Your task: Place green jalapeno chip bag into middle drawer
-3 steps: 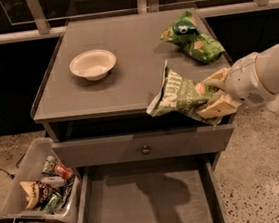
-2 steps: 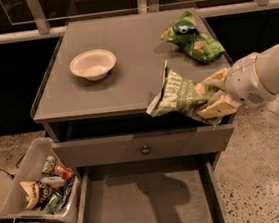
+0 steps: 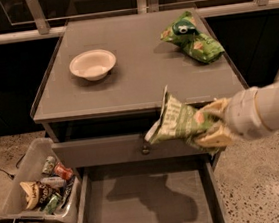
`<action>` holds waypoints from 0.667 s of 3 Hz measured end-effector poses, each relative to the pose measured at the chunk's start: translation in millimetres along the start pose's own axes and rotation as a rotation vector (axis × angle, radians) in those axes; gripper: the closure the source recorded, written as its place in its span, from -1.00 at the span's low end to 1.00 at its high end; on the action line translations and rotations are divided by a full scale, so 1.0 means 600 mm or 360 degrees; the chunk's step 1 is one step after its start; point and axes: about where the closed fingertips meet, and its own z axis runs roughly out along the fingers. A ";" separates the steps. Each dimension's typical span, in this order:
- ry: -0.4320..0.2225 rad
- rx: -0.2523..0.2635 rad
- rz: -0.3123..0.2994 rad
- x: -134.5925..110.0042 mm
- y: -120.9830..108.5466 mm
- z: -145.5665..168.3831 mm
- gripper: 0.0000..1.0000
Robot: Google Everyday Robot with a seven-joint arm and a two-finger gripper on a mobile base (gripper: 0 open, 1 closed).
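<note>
The green jalapeno chip bag (image 3: pixel 177 121), olive green with pale stripes and a white end, hangs in the air in front of the cabinet's front edge. My gripper (image 3: pixel 212 123) comes in from the right and is shut on the bag's right end. Below it the middle drawer (image 3: pixel 145 203) stands pulled out, with a plain grey floor that carries the bag's shadow. The bag is above the drawer's right half, level with the upper drawer front (image 3: pixel 103 151).
On the cabinet top (image 3: pixel 136 78) stand a white bowl (image 3: pixel 93 64) at the left and a brighter green bag (image 3: pixel 191 38) at the back right. A grey bin (image 3: pixel 41 187) with several snacks sits on the floor to the left of the drawer.
The gripper and the chip bag have moved slightly down and toward the front, from over the cabinet top's edge to in front of the upper drawer front.
</note>
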 end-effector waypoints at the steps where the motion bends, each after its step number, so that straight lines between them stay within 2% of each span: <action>1: 0.0011 -0.0022 0.0039 0.050 0.058 0.053 1.00; 2: -0.0023 0.0012 0.0057 0.090 0.077 0.108 1.00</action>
